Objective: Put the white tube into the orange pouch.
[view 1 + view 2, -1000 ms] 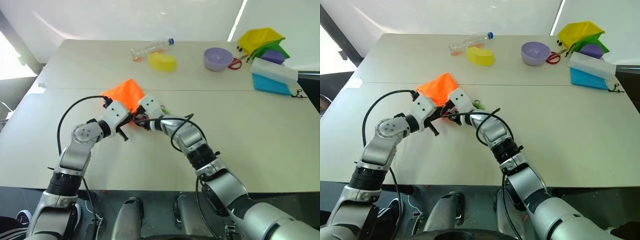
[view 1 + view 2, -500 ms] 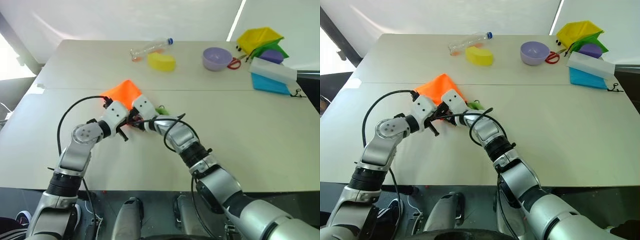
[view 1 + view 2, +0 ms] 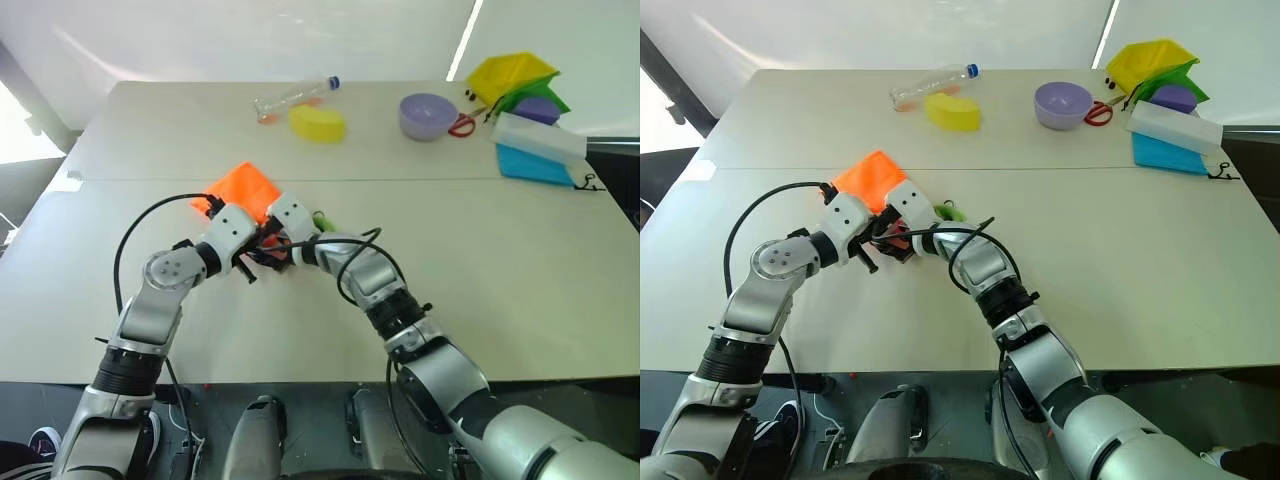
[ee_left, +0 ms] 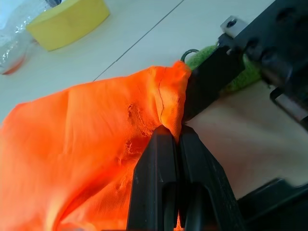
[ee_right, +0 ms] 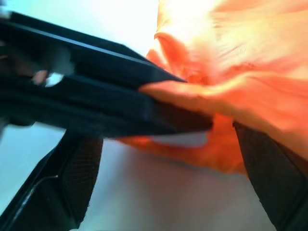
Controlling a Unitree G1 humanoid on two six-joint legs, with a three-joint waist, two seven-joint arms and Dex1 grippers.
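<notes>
While crumpled, soft orange pouch (image 4: 96, 144) pinched by left hand (image 4: 172, 137), right hand (image 5: 168, 159) spread wide.

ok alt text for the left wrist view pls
The left gripper pinches the rim of the orange pouch between shut black fingers. A yellow sponge lies beyond on the table.

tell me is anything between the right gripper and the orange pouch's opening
Nothing visible. The right gripper stands open right at the orange pouch, whose edge the left gripper pinches. A white sliver, perhaps the tube, shows inside.
</notes>
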